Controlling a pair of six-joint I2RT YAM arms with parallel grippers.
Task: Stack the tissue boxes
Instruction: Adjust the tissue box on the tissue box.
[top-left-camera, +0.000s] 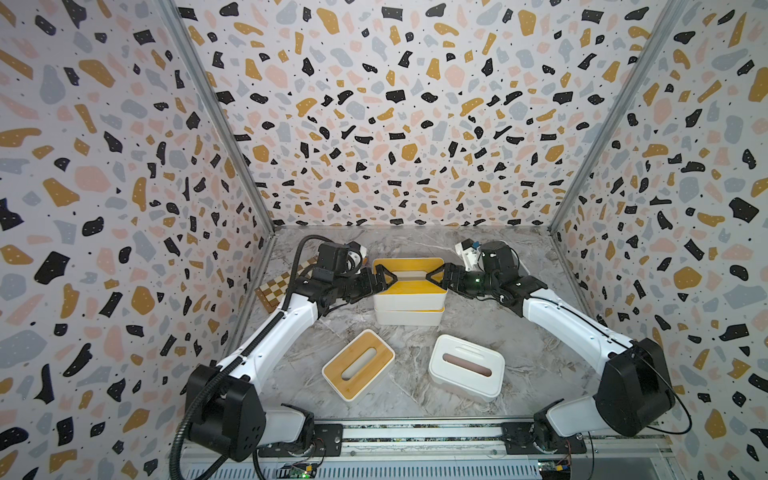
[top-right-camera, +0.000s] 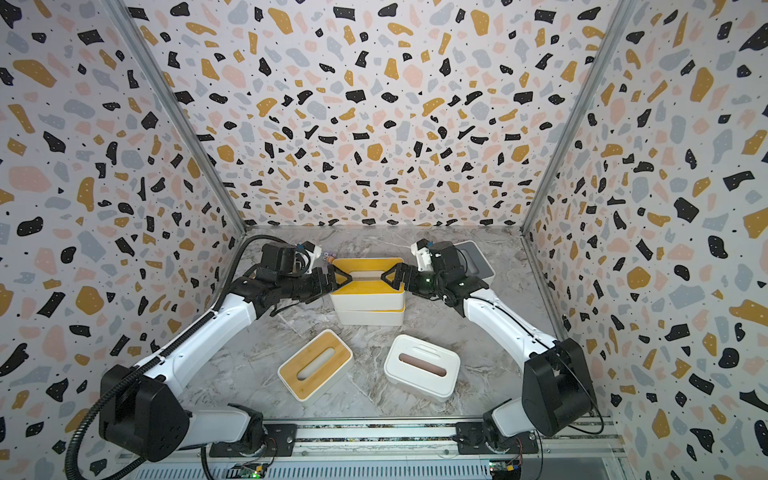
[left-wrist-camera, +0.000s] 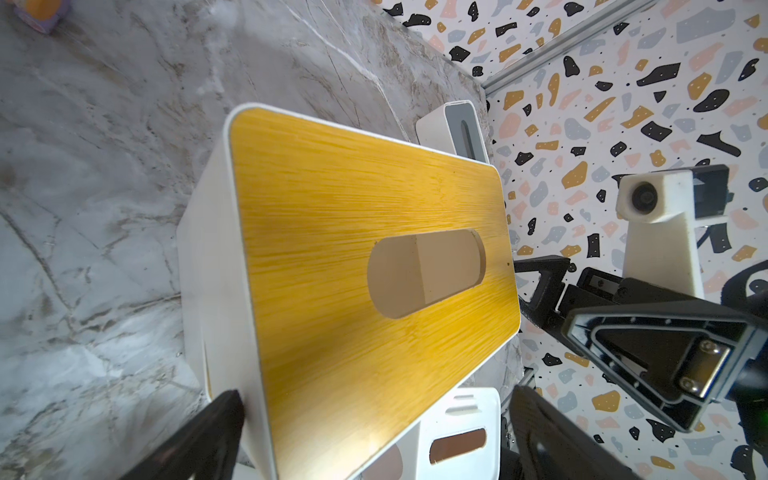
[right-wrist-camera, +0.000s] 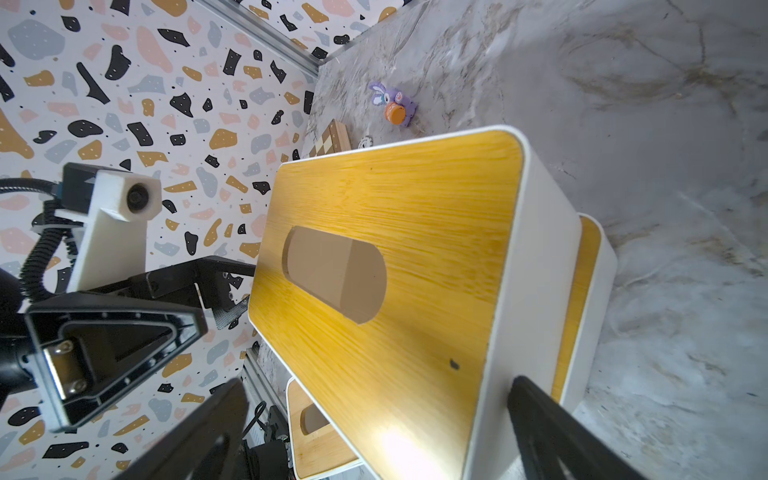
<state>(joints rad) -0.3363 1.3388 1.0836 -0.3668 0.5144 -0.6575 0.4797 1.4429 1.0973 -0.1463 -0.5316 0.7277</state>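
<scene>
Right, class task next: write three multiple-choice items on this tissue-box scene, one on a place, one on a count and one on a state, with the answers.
1. Where does the grey-lidded box stand?
A. On the stack.
B. Towards the back, behind the right arm.
C. At the front edge.

2. How many tissue boxes show in all?
A. Three.
B. Seven.
C. Five.

3. How is the right pincer?
A. Open, at one end of the top yellow box.
B. Shut, raised high above everything.
C. Shut, tucked back at its base.

Answers:
1 B: a top view shows it behind that arm.
2 C: the top one, the lower yellow box, the wood-lidded box, the white box and the grey-lidded one.
3 A: the right wrist view shows its fingers wide apart around that box's end.
</scene>
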